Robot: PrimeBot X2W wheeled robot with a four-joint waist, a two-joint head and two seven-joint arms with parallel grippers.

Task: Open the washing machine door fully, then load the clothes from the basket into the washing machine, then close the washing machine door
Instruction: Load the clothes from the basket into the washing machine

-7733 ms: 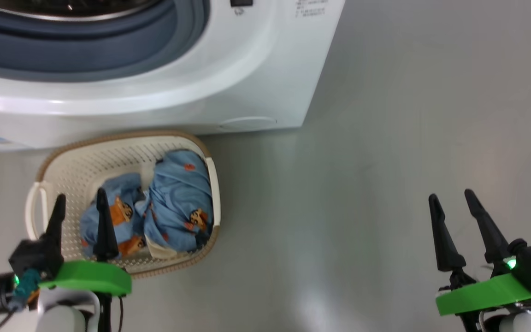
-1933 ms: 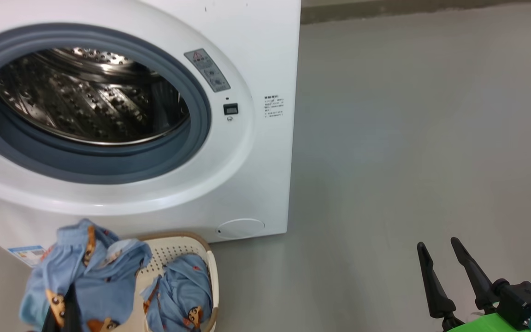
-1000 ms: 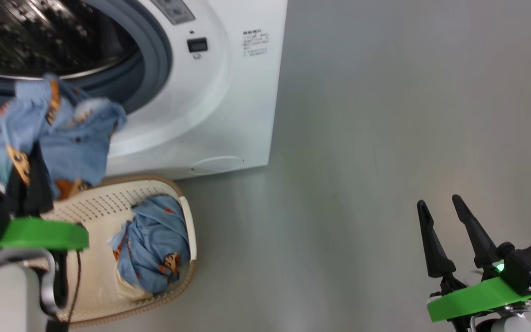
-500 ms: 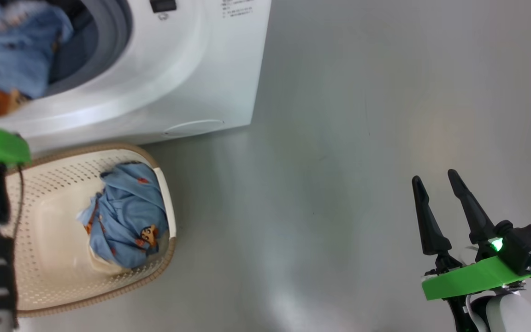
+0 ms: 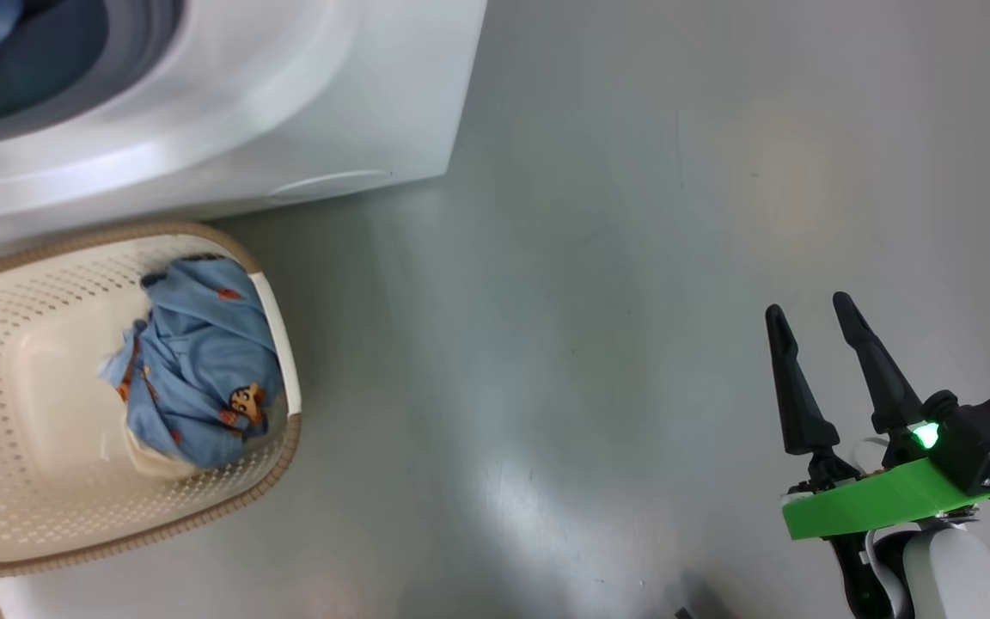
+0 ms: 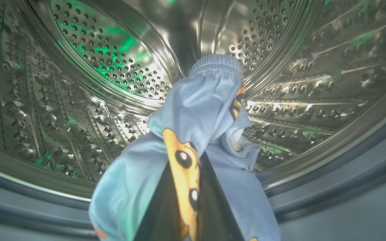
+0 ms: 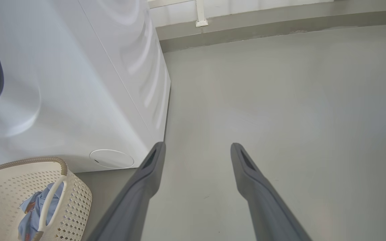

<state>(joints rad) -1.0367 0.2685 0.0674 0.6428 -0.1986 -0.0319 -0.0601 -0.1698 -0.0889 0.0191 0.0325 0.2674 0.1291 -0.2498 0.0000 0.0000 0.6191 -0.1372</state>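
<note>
My left gripper (image 6: 186, 174) is shut on a light blue garment (image 6: 209, 110) with orange patches. It holds the garment in the mouth of the washing machine's steel drum (image 6: 79, 83), above the grey-blue gasket (image 6: 330, 180). In the head view the washing machine (image 5: 246, 103) fills the top left. The cream basket (image 5: 280, 447) stands on the floor before it, with one more bundle of the clothes (image 5: 203, 370) at its right end. My right gripper (image 5: 809, 303) hangs open and empty over bare floor, far right of the basket. The washing machine door is out of view.
Grey floor (image 5: 589, 344) spreads to the right of the machine. A small round white flap (image 5: 323, 183) sits low on the machine's front. In the right wrist view the basket (image 7: 79, 197) lies at lower left beside the machine (image 7: 79, 83), and a wall base (image 7: 246, 30) runs behind.
My left gripper has lifted the garment out of the basket and carried it up into the drum opening. The head camera has swung, shifting the whole picture. The right gripper stays open.
</note>
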